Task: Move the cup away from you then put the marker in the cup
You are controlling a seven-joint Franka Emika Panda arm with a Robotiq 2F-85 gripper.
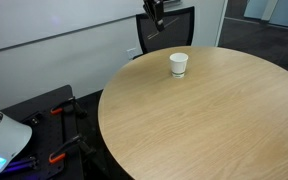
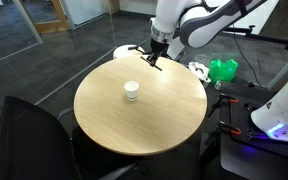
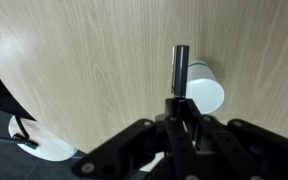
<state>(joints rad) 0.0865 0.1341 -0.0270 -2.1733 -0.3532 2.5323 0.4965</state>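
The small white cup stands upright on the round wooden table; it also shows in the other exterior view and in the wrist view. My gripper is shut on the dark marker, which sticks out from the fingers. In the wrist view the marker's tip lies just past the cup's base. In both exterior views the gripper hangs in the air near the table's edge, apart from the cup and above it.
A black chair stands behind the table edge under the gripper. The other exterior view shows the same chair from the opposite side. A white round object sits on the floor, a green object by the robot base.
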